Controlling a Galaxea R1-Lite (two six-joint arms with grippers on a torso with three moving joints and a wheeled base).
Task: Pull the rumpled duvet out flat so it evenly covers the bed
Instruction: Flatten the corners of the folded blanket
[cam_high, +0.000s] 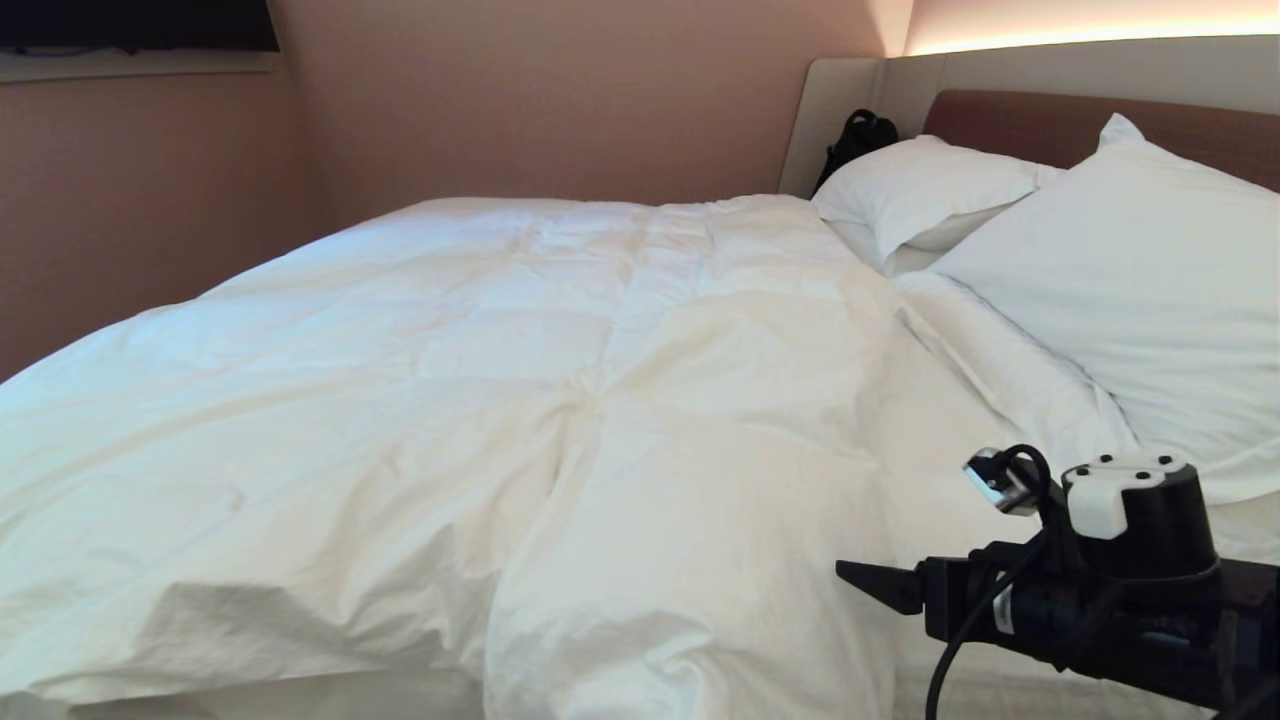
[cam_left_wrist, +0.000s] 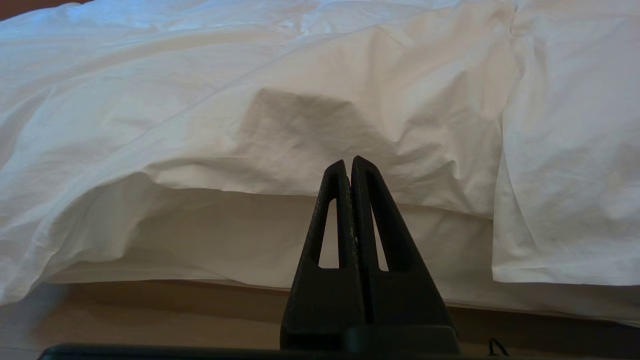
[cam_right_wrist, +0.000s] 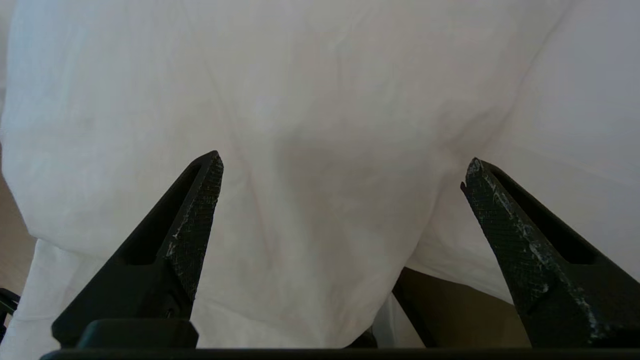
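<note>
Most of the bed sits under the duvet, near edge draped, seemingly past the mattress. Our right claw is spread wide facing it, nothing held; left claw pressed together, empty.

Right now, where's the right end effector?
In the head view the right end effector is low on the right, over the near edge of the duvet, below the pillows. Its jaws are wide open on nothing.
</note>
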